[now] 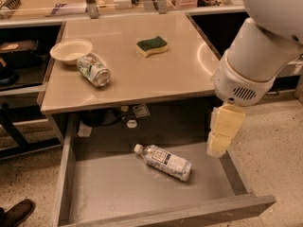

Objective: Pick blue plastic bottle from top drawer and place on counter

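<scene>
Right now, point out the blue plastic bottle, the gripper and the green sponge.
blue plastic bottle [165, 161]: camera view, on its label, lying in the top drawer [109, 193].
gripper [217, 148]: camera view, near its tip, above the drawer's right side.
green sponge [151, 45]: camera view, on its green top, on the counter [156, 82].

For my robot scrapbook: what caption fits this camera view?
Robot claw hangs above the open top drawer, where the blue plastic bottle lies on its side.

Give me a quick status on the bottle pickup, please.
Gripper over right side of top drawer. Blue plastic bottle on its side in drawer, left of gripper, untouched. Can, bowl, sponge on counter.
</scene>
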Controlling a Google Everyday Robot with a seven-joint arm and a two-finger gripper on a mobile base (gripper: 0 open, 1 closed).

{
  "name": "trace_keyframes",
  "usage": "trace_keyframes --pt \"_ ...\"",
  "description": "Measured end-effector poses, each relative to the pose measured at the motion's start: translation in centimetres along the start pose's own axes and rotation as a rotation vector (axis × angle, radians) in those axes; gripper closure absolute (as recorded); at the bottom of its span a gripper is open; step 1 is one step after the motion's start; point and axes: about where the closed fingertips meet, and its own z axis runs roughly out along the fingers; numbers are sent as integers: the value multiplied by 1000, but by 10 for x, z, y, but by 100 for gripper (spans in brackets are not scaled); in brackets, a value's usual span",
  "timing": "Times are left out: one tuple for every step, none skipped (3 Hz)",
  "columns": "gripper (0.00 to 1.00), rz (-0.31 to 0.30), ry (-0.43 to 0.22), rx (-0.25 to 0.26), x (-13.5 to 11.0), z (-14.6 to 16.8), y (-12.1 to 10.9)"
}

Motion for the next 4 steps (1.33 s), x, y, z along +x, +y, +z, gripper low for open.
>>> trace_keyframes --pt "0 -21 -14 -24 -7 21 14" --pt "0 -38 -7 -40 -26 61 31" --pt "0 -22 12 -55 -47 106 39" --pt "0 -15 21 -69 -68 140 37"
